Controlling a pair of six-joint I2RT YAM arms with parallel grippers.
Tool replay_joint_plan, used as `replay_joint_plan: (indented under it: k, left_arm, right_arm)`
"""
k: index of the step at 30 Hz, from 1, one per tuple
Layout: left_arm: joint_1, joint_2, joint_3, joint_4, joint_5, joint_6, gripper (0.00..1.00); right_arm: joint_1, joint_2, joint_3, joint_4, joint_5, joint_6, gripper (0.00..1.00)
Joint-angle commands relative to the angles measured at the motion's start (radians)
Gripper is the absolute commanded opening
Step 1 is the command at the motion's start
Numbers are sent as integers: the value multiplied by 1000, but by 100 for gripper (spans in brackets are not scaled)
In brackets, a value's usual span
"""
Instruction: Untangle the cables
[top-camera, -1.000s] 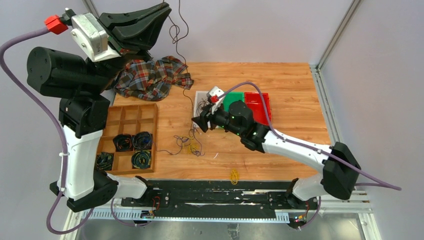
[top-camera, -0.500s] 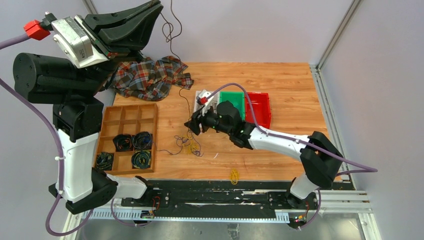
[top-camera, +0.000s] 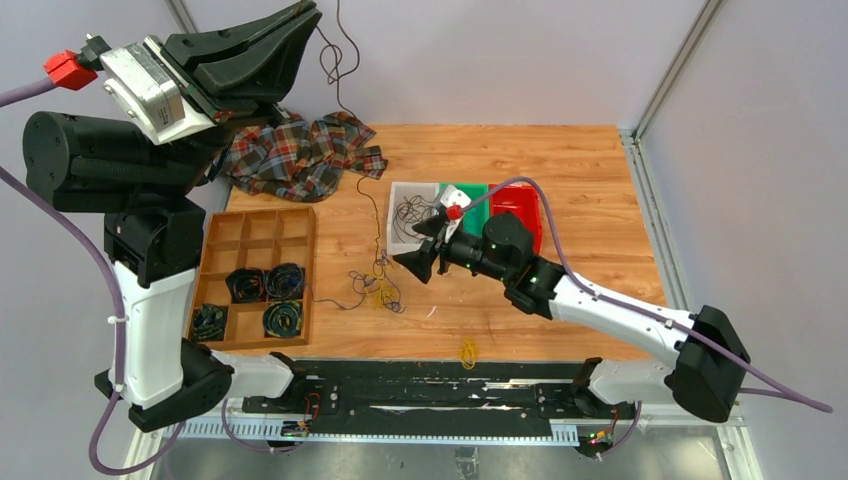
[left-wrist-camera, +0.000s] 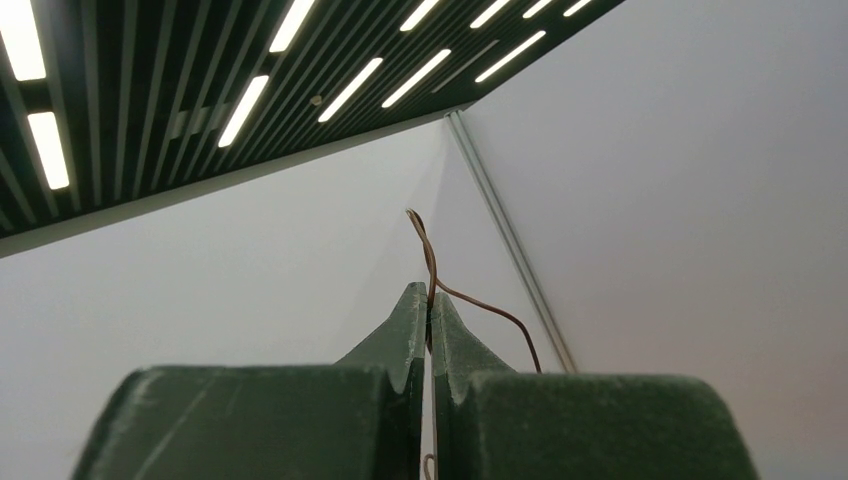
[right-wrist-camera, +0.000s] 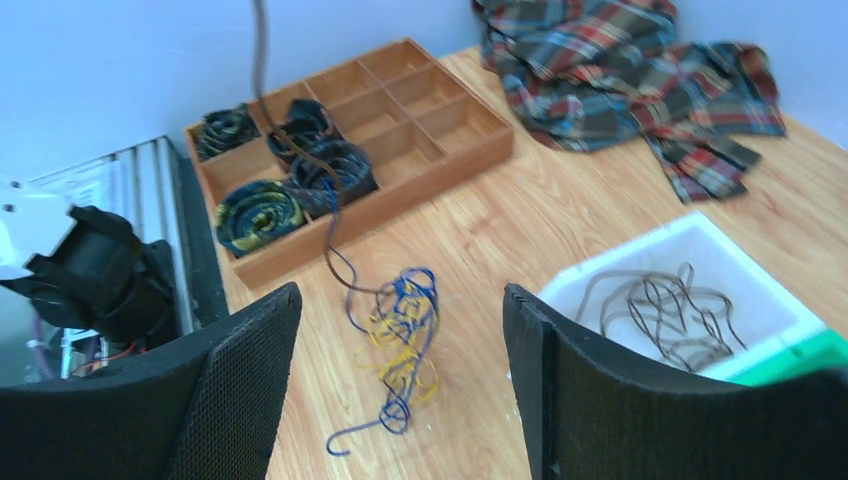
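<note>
Brown cable tight in raised left hand

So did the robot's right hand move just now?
Yes. The right hand backed off the white bin it was covering before, coming nearer the robot's side.

In the left wrist view the brown cable slips into the slit between the pressed-together fingers of the left claw, and its lower run is hidden there. From above, the same cable leaves the picture's edge at 3 o'clock of that claw. The left arm covers the 9 o'clock part of the plaid shirt. The right arm covers the 6 o'clock side of the green bin. The right wrist view is soft: in the tangle the crossings of blue and yellow strands cannot be sorted. The right claw has both fingers cut off by the bottom edge.
</note>
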Motion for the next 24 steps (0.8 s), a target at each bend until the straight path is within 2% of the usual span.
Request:
replay_joint_plan:
  k: [1,5,11,18,24]
  left_arm:
    - [-8,2,2,33,-7,3,1]
    - [-8,11,19,25,-9,6,1]
    - [-8,9,25,15,-15,26,1]
    - [-8,23,76,121,-112,119,1]
    - [-8,117,259,207,-269,241,1]
  right_arm:
    - [9,63,123,-30,-162,-40,74]
    - [17,176,258,-20,-242,-20,73]
    - [17,327,329,35,-223,38,57]
    - [17,429,141,189,-74,115,22]
    - [18,490,-34,327,-23,198,16]
